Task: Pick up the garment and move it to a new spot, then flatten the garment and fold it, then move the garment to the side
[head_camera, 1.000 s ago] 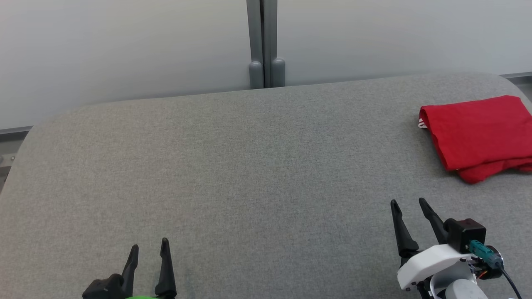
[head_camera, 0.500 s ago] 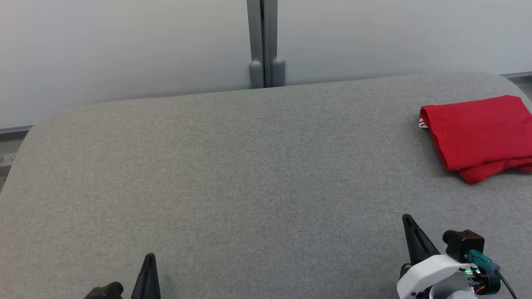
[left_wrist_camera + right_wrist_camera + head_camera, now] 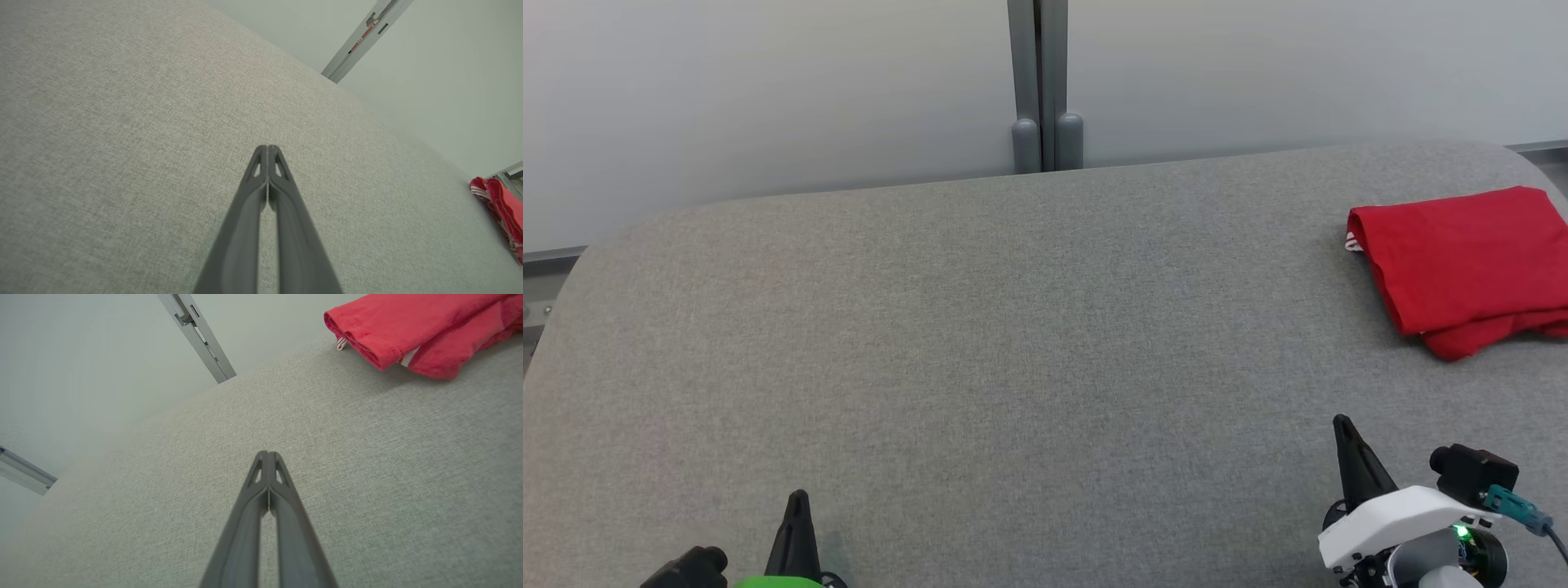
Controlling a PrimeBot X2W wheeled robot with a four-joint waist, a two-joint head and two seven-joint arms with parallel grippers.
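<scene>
Folded red cloth garment (image 3: 1462,261), flat at the far right of the grey fabric-covered table (image 3: 1013,367). Probably light, limp and quick to slump out of its fold; best pinched at the thick doubled edge. Left hand (image 3: 797,502) and right hand (image 3: 1344,431) low near the front edge, fingers pressed together, empty, well apart from it.

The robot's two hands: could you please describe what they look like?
Each hand has two long, dark, tapering fingers with triangular cut-outs near the tips. The right hand sits on a white moulded shell carrying a black boxy module, a teal connector with a dark cable and a green light. The left hand shows a green patch at its base.
</scene>
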